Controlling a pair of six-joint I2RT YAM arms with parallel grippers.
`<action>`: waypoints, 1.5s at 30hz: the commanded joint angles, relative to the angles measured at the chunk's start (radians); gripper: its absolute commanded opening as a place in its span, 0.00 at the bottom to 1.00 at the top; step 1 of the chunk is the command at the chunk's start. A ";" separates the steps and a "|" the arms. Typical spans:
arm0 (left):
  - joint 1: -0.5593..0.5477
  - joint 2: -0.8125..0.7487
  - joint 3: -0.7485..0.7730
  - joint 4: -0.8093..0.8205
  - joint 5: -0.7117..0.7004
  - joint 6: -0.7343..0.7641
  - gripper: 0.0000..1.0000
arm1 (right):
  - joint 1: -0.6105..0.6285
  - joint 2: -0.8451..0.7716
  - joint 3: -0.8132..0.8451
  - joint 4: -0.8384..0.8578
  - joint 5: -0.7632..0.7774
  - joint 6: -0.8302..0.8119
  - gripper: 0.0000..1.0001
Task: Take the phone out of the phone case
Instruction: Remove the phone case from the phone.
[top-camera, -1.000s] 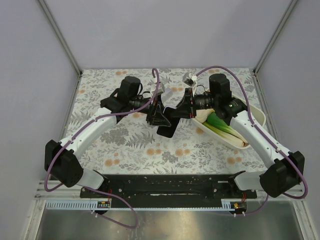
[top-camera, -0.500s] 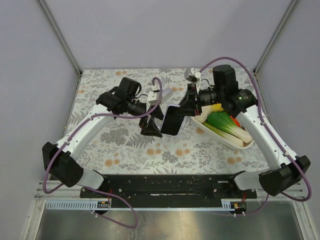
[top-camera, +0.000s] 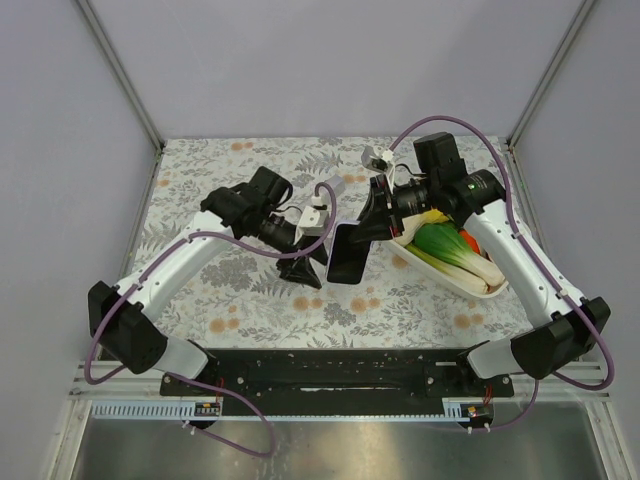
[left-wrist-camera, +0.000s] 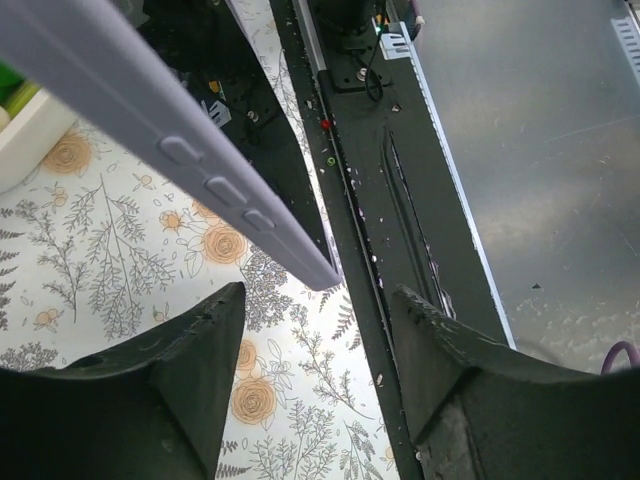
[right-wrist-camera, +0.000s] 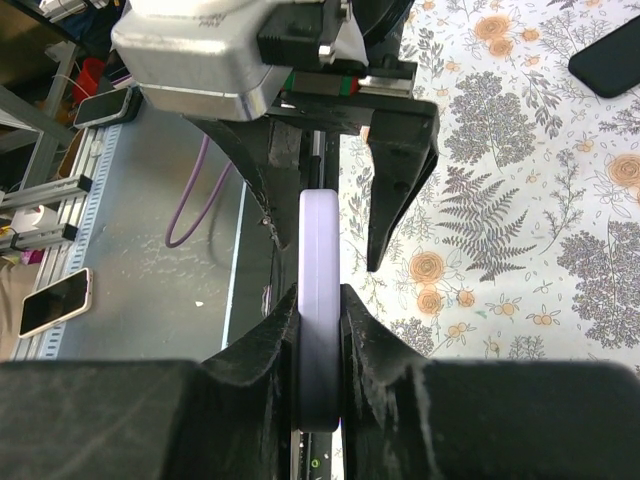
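The phone in its lavender case (top-camera: 345, 255) hangs on edge above the table, near the middle. My right gripper (top-camera: 368, 226) is shut on its upper end. In the right wrist view the case edge (right-wrist-camera: 320, 250) is pinched between my right gripper's (right-wrist-camera: 320, 315) fingers. My left gripper (top-camera: 303, 270) is open just left of the phone and touches nothing. In the left wrist view the case edge with its side buttons (left-wrist-camera: 210, 180) runs diagonally above my open left gripper (left-wrist-camera: 320, 390), and the dark screen face (left-wrist-camera: 270, 150) shows behind it. The left fingers (right-wrist-camera: 400, 190) flank the phone's near end.
A white dish (top-camera: 503, 283) of green vegetables (top-camera: 450, 248) lies at the right, under my right arm. The black base rail (top-camera: 320, 370) runs along the near edge. A dark flat object (right-wrist-camera: 610, 55) lies on the floral cloth, beyond the phone in the right wrist view.
My left gripper has come off the phone, moving nearer and lower, and now stands open beside it. My right gripper has carried the cased phone slightly nearer and tilted it more upright.
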 joint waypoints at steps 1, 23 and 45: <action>-0.015 0.021 0.029 0.004 0.020 0.037 0.61 | 0.000 -0.027 0.031 0.018 -0.059 -0.005 0.00; -0.075 0.020 -0.001 0.039 -0.008 0.069 0.19 | 0.000 -0.031 -0.004 0.055 -0.085 0.004 0.00; -0.228 -0.009 0.052 -0.033 -0.138 0.256 0.00 | 0.014 0.012 -0.038 0.055 -0.185 -0.010 0.00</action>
